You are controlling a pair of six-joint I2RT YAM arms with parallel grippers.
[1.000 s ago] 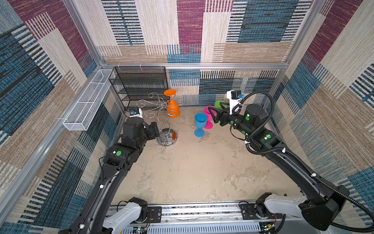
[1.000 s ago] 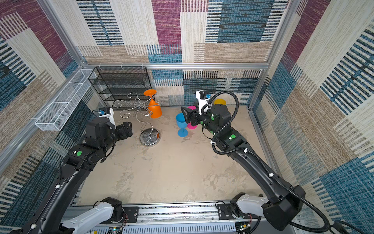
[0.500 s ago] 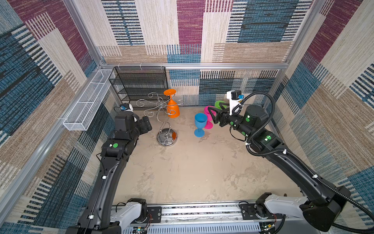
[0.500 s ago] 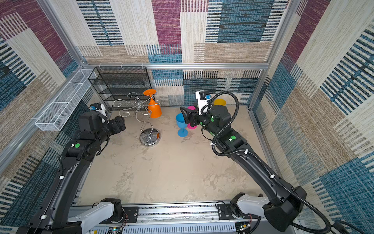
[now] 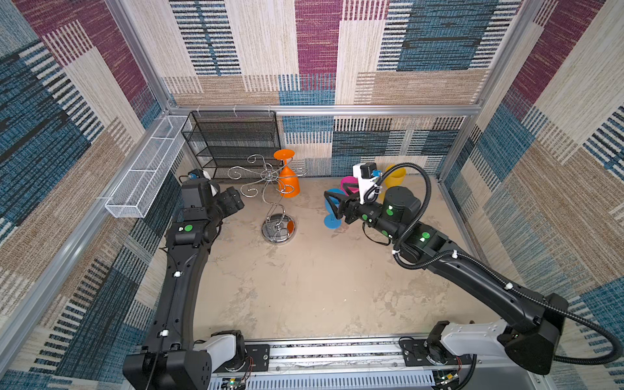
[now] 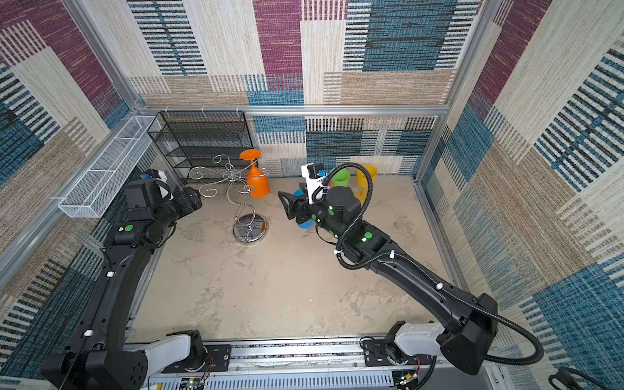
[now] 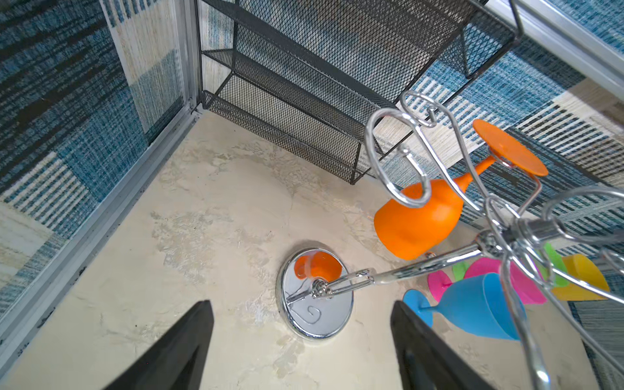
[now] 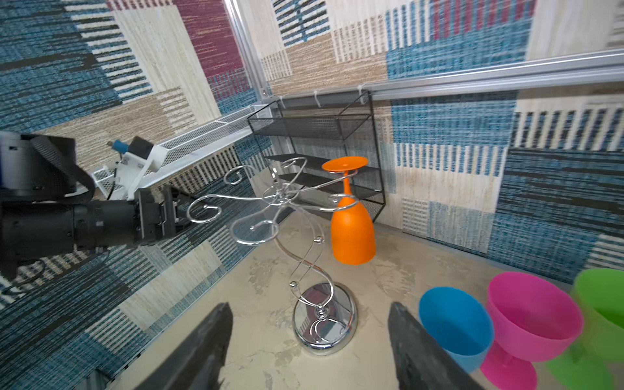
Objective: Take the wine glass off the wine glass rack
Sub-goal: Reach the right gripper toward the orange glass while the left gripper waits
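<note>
**Approach to the hanging glass.** The orange wine glass (image 5: 288, 184) hangs bowl-down from an arm on the far side of the wine glass rack (image 5: 279, 230). The rack stands left of centre, near the far edge of the worktop (image 5: 304, 287). The left claw (image 5: 236, 200) and right claw (image 5: 332, 206) flank the rack, both spread and empty.

Suggested technique: pinch the bowl or stem and raise the foot slightly. Then slide it outward along the arm, past the end curl, while the other claw steadies the light stand.

Obstacles:
- Scroll arms lie between the left claw and the glass.
- The black mesh shelf (image 5: 233, 141) stands close behind the glass.
- The blue glass (image 8: 452, 324), pink glass (image 8: 530, 310) and green glass (image 8: 601, 304) crowd the right claw.
</note>
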